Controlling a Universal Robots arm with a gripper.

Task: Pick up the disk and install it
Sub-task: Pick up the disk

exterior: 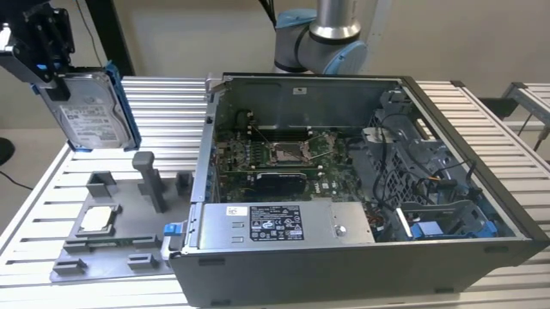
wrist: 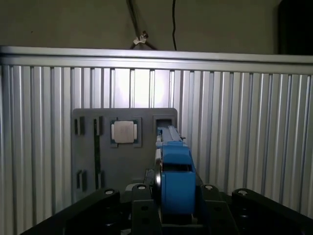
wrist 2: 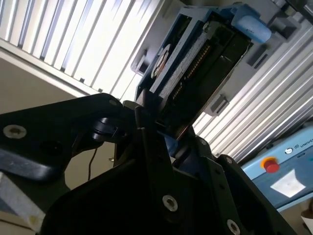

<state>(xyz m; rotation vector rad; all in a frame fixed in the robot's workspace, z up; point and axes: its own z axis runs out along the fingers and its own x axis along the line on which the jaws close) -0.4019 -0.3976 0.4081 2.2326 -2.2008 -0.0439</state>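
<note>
**Slatted bench, disk up in the air**

Aluminium slatted table (exterior: 163, 103) under everything, plain wall behind. At the exterior view's far left, the gripper (exterior: 53, 80) is clamped on the top end of the disk (exterior: 90, 112). The drive hangs on edge with its white label facing the camera and its blue bracket along the sides. It's off the table, above the grey fixture tray (exterior: 112, 248) and well apart from the PC.

In the first wrist view you look down the disk's blue edge (wrist: 175, 183) between the fingers (wrist: 208, 196), with the tray below. The CPU chip (wrist: 123, 132) sits in its pocket there, and it's about midway along the tray's left side in the exterior view (exterior: 94, 219).

Moving right, there's the open computer case (exterior: 344, 270) lying on its side. The power supply (exterior: 284, 225) sits along the near wall and the motherboard (exterior: 275, 167) behind it. Over on the right is what looks like the drive cage (exterior: 429, 167), though it's hard to be sure through the cables. The robot arm (exterior: 331, 38) stands behind the case.
</note>
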